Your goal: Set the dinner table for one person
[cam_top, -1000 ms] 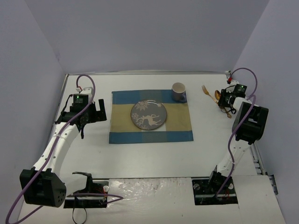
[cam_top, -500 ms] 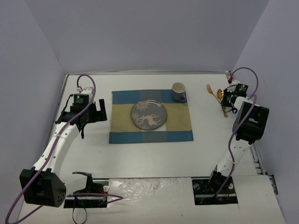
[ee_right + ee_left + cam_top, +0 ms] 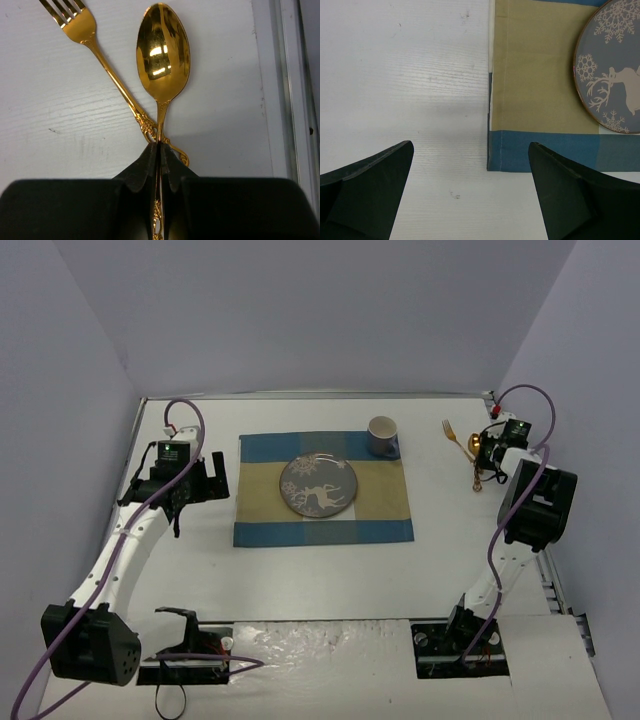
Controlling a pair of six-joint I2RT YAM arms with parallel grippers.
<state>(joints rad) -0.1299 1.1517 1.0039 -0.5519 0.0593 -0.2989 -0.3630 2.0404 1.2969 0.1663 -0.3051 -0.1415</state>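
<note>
The white dinner table [image 3: 300,570] carries a blue-and-tan checked placemat [image 3: 322,490] with a grey reindeer plate [image 3: 317,485] on it and a mug [image 3: 382,436] at its far right corner. My right gripper [image 3: 160,149] is shut on the handle of a gold spoon [image 3: 163,50] at the table's far right, its bowl pointing away. A gold fork [image 3: 100,50] lies on the table crossing under the spoon's handle; it also shows in the top view [image 3: 455,435]. My left gripper [image 3: 470,200] is open and empty over bare table beside the placemat's corner [image 3: 540,150].
Pale lilac walls enclose the table. The metal rim [image 3: 287,75] runs close to the right of the spoon. In the top view my right gripper [image 3: 480,453] is near the right wall and my left gripper [image 3: 215,480] is left of the placemat.
My right gripper has shifted slightly right, and the spoon and fork have moved right with it and turned a little. The left arm has not moved.
</note>
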